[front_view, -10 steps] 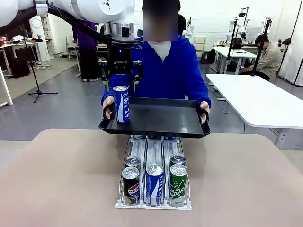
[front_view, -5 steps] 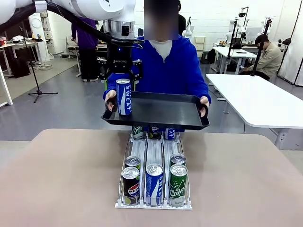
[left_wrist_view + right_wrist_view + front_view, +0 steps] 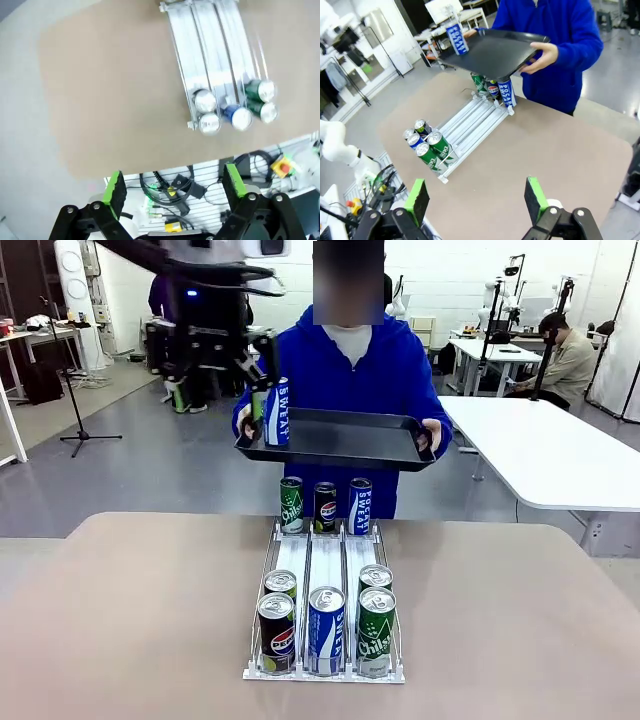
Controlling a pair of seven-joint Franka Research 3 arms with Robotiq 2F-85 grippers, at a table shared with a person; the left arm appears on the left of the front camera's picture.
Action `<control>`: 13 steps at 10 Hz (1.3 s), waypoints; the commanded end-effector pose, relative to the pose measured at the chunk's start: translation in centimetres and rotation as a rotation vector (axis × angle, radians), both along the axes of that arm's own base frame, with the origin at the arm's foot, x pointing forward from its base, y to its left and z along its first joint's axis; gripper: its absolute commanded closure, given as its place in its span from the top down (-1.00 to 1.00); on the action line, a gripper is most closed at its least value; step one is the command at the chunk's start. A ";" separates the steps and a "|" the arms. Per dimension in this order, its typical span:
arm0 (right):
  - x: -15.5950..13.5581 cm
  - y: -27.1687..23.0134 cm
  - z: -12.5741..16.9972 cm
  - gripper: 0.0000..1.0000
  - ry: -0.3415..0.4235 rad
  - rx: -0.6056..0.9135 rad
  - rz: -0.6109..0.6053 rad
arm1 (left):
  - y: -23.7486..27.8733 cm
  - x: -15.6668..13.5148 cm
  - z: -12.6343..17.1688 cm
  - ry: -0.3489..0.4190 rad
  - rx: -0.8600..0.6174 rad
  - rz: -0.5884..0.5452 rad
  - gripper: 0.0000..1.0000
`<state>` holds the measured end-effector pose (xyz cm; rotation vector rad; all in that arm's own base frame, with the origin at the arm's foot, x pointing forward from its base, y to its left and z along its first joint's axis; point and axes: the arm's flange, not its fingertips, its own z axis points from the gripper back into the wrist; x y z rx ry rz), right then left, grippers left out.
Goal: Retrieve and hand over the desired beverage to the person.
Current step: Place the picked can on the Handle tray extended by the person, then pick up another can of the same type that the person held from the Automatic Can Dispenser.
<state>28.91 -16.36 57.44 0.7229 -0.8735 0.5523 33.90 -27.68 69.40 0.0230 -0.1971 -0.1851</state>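
Here, at upper left in the front view, the left pincer [image 3: 218,380] hangs in the air with its fingers spread wide. Its wrist view confirms nothing sits between them.

Just beside it, to the right, the blue Pocari Sweat can [image 3: 277,412] stands upright at the left end of a black tray [image 3: 330,458]. This looks to be the chosen drink. The person [image 3: 380,370] in the bright blue hooded top holds the tray level above the far edge of the surface [image 3: 120,620], with a hand at each end.

Below the tray, a clear three-lane rack [image 3: 310,560] lies in the middle of the surface. Three cans stand at its far end and five crowd its near end.

The right pincer [image 3: 476,197], seen in its own wrist view, hovers above the near right of the surface. It is also spread and empty, well apart from the rack.

The handover itself looks finished, so the step in hand is probably getting the left arm clear. To do that well, the fingers should keep spread and the arm should rise before it swings aside. That way neither finger clips the can or the tray rim. A slow path away from the person's nearest hand is safest, since a knock could tip the tall can.
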 end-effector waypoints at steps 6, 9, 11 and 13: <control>0.4 0.0 0.1 1.00 -0.033 0.024 0.014 | 7.2 -4.8 -1.7 -0.028 -0.098 -0.110 1.00; 0.4 0.0 0.1 1.00 -0.033 0.024 0.014 | 7.2 -4.8 -1.7 -0.028 -0.098 -0.110 1.00; 0.4 0.0 0.1 1.00 -0.033 0.024 0.014 | 7.2 -4.8 -1.7 -0.028 -0.098 -0.110 1.00; 0.4 0.0 0.1 1.00 -0.033 0.024 0.014 | 7.2 -4.8 -1.7 -0.028 -0.098 -0.110 1.00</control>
